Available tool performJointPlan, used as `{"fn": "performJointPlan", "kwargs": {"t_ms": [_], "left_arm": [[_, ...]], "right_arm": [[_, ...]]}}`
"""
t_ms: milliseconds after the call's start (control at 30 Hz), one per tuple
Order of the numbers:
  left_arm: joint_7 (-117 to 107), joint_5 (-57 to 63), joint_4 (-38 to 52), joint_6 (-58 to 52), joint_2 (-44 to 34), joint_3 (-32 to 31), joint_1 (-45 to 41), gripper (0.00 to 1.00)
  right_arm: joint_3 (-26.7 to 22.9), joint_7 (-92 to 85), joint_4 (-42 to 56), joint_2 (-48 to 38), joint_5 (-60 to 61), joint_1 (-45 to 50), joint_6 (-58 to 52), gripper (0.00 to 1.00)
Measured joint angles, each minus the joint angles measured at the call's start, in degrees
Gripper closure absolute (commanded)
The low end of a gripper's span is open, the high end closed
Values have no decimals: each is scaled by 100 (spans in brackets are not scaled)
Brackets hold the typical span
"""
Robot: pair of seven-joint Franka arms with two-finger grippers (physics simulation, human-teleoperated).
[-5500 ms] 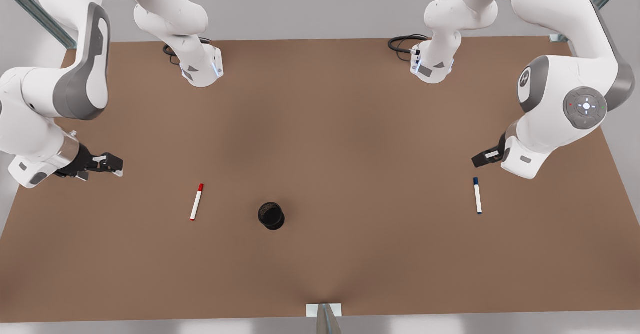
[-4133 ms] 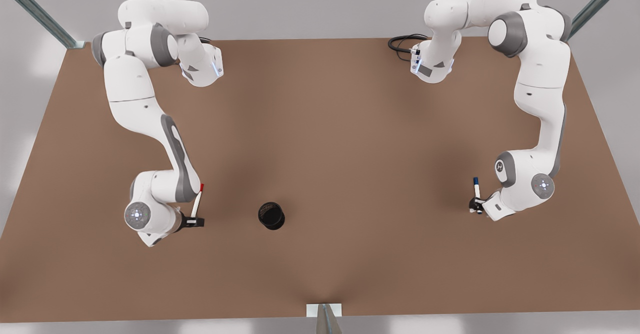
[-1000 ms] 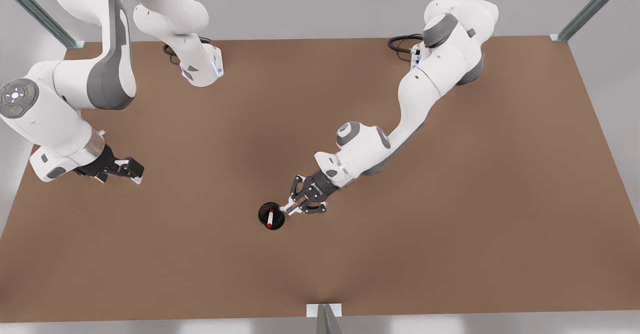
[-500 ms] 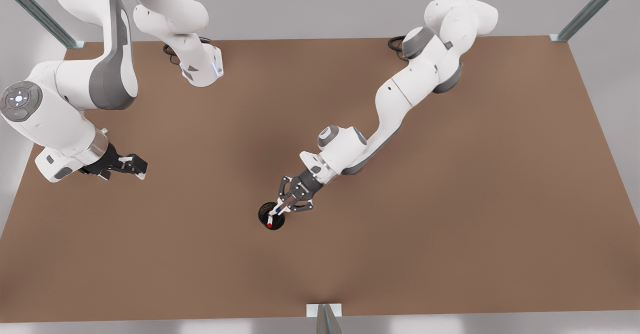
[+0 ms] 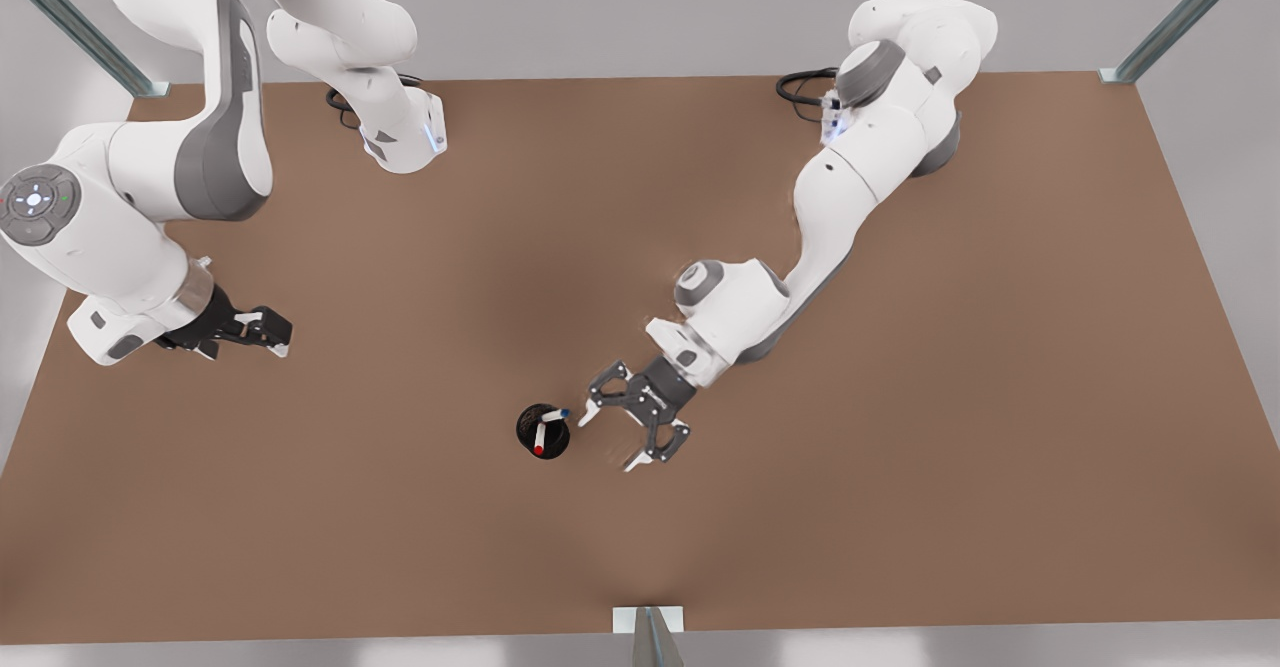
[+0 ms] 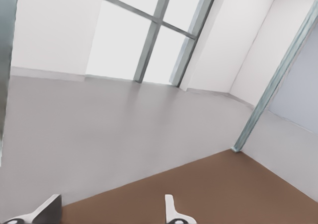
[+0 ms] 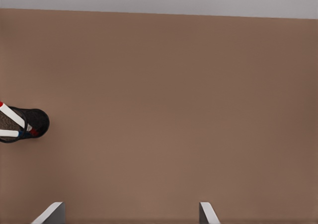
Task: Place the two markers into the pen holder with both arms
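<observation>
Markers noted inside the pen holder (image 5: 543, 431), which stands on the brown table (image 5: 900, 397) near its middle, toward the near edge in the front view. Red-capped marker (image 5: 540, 437) is leaned inside, red end up; blue-capped marker (image 5: 557, 413) is propped against the rim on the side facing the right gripper, blue end poking out. Both are seen again in the right wrist view, inside the holder (image 7: 35, 122).

Right gripper (image 5: 612, 438) is held just beside the holder on the front view's right, fingers spread wide, nothing gripped. Left gripper (image 5: 268, 332) is parked well apart at the front view's left, above the table; fingers (image 6: 171, 211) set apart, nothing between them. That arm waits.
</observation>
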Motion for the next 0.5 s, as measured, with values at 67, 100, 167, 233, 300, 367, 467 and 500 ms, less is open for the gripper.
{"fn": "performJointPlan", "kwargs": {"t_ms": [67,100,167,233,300,367,467,500], "left_arm": [[-232,263,6,-1775,-643,34,924,0],[-351,510,12,-2737,-924,33,1404,0],[-566,850,17,-4535,-1686,132,2266,0],[-760,1175,20,-5892,-2246,193,2890,0],[-933,1678,-11,-6860,-2702,576,2809,0],[-1088,1517,-716,-7543,-3716,2226,1785,0],[-1295,1326,-1228,-8254,-4395,2910,1403,0],[-1357,1291,-1270,-8427,-4421,2962,1373,0]], "right_arm": [[0,-13,0,0,0,-4,-1,0],[0,-18,-1,0,0,-5,-2,0],[0,-29,-1,0,0,-5,-2,0],[0,-39,-1,0,0,-5,-3,0],[0,-47,-2,0,0,-4,-3,0],[0,-55,-2,0,0,-5,-4,0],[0,-65,-9,0,0,-5,-4,0],[0,-68,-9,0,0,-5,-4,0]]}}
